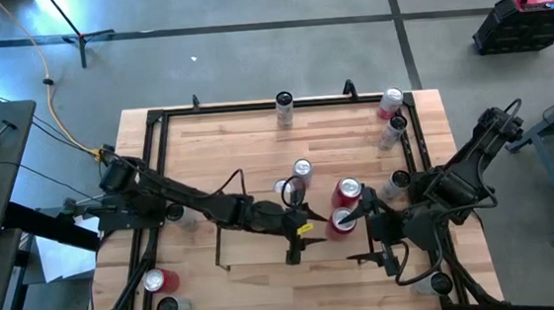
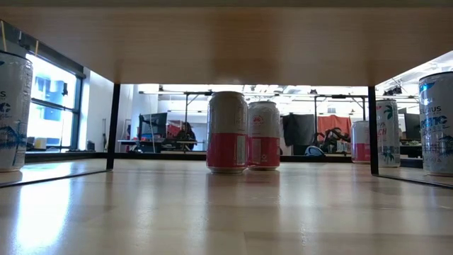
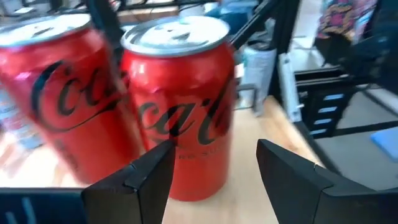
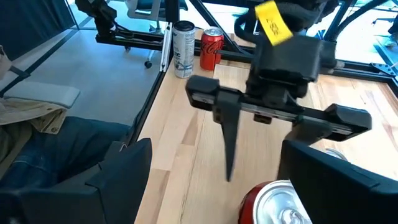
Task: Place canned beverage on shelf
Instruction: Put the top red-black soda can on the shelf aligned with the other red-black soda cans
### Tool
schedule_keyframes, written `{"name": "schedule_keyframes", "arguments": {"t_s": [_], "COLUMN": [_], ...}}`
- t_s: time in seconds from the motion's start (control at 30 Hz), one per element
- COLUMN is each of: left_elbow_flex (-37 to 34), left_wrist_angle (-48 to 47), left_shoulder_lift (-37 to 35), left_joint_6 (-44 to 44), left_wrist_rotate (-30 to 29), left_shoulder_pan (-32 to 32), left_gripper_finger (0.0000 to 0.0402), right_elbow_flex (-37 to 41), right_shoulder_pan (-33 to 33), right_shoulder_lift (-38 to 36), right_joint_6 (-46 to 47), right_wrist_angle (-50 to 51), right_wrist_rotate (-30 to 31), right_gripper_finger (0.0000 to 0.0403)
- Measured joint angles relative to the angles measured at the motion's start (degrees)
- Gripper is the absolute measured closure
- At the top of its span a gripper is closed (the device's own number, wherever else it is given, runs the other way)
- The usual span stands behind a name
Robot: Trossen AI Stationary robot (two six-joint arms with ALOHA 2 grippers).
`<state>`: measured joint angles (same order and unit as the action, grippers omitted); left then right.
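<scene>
From the table-level camera, two red-and-white cans stand side by side at the centre of the frame, the nearer can (image 2: 227,132) touching the second can (image 2: 264,134) to its right, both upright on the light-wood tabletop (image 2: 212,212) beneath a wooden board that fills the top of the frame. Seen from overhead, the left gripper (image 1: 296,235) sits just below the centre of the frame at the end of its long dark arm, its fingers parted and holding nothing, with a yellow tag on it. Just to its right stand the two red cola cans, the lower can (image 1: 341,222) and the upper can (image 1: 347,191), close together or touching. In the left wrist camera the left fingers (image 3: 140,180) frame the nearer cola can (image 3: 180,99) without touching it, the other cola can (image 3: 53,93) beside it. The right gripper (image 1: 375,238) lies just right of the lower can, its fingers spread wide and empty; its wrist camera shows a red can top (image 4: 280,202) between them at the bottom edge. The shelf (image 1: 225,218), a raised wooden board on thin black legs, lies just below centre under the left arm. Farther up, a silver can (image 1: 302,170) stands above the grippers, and more cans stand near the top rail (image 1: 284,106) and upper right corner (image 1: 390,103).
</scene>
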<state>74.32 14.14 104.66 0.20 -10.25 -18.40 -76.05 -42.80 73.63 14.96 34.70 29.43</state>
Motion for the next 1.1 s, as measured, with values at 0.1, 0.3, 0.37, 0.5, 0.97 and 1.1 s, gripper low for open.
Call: {"name": "schedule_keyframes", "arguments": {"t_s": [0.1, 0.3, 0.37, 0.5, 0.97, 1.1], "left_elbow_flex": [0.0, 0.0, -0.02, -0.02, -0.02, -0.02], "left_wrist_angle": [0.99, -0.33, -2.67, -8.84, -19.52, -20.16], "left_shoulder_lift": [0.0, -0.47, -1.86, -5.67, -10.21, -10.21], "left_joint_6": [0.05, 0.8, 1.73, 2.56, 0.46, 0.0], "left_wrist_rotate": [2.24, 1.86, 0.42, -5.17, -14.3, -14.33], "left_shoulder_pan": [-0.7, -1.63, -2.15, -3.58, -7.73, -7.92], "left_gripper_finger": [0.0186, 0.0186, 0.0186, 0.0186, 0.0186, 0.0186], "right_elbow_flex": [0.0, 0.0, 0.0, 0.07, 0.04, 0.04], "right_shoulder_pan": [-0.01, -0.01, -0.01, 0.02, -1.23, -1.21], "right_shoulder_lift": [0.0, 0.38, 1.74, 4.05, 2.06, 2.12], "right_joint_6": [0.01, -0.41, -1.3, -2.77, -1.96, -1.23], "right_wrist_angle": [0.04, 0.99, 1.86, 2.09, 12.87, 15.02], "right_wrist_rotate": [-0.02, 0.86, 3.8, 7.58, 11.21, 11.49], "right_gripper_finger": [0.0059, 0.0059, 0.0059, 0.0059, 0.0059, 0.0059]}}
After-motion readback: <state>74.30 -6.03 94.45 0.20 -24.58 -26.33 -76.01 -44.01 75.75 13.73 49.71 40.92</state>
